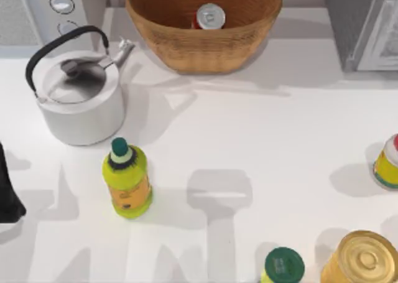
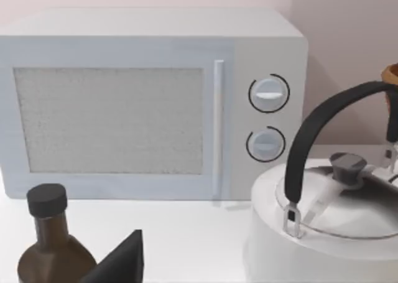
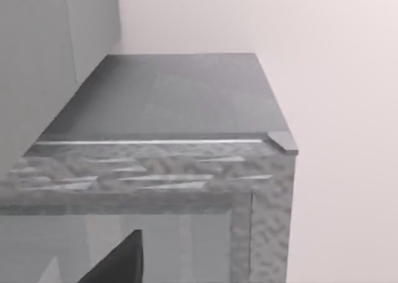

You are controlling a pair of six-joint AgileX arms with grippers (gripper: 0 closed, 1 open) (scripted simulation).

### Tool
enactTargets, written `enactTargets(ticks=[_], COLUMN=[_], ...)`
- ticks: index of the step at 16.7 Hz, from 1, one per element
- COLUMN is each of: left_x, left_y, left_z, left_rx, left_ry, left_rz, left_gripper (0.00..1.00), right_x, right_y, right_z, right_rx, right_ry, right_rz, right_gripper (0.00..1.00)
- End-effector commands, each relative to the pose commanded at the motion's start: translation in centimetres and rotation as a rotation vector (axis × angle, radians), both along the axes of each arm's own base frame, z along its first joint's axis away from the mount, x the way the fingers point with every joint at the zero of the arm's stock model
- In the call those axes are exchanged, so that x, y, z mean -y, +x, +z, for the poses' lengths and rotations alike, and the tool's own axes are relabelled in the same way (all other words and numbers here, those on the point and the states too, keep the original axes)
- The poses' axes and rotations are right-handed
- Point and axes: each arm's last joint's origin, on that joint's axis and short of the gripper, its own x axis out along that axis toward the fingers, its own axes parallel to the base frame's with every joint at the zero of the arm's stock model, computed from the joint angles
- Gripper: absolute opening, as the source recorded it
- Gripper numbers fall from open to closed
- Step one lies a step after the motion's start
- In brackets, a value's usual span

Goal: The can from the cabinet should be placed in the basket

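Whether either gripper's jaws stand apart or together cannot be told as the left arm (image 1: 9, 196) sits at the bench's left edge, while the can (image 1: 209, 16) rests upright inside the basket (image 1: 205, 46) at the far edge, left of the cabinet (image 1: 364, 22).

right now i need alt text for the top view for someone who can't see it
A small red can with a silver top sits inside a tan wicker basket at the back of a white table, with a grey cabinet at the right. A white kettle stands at the left, a yellow bottle in front of it.
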Motion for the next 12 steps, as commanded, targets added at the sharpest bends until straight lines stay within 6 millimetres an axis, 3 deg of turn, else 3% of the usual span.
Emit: enactTargets(ticks=[3,9,12], left_x=[0.0,0.0,0.0], left_y=[0.0,0.0,0.0], left_z=[0.0,0.0,0.0], left_rx=[0.0,0.0,0.0], left_ry=[0.0,0.0,0.0], left_rz=[0.0,0.0,0.0], left_gripper=[1.0,1.0,1.0], right_x=[-1.8,-1.8,-2.6], right_y=[-0.8,-0.9,0.3], right_z=[1.9,2.1,2.2], right_rx=[0.007,0.008,0.01], right_ry=[-0.011,-0.014,-0.013], right_rz=[0.0,-0.003,-0.001], right_gripper=[1.0,1.0,1.0])
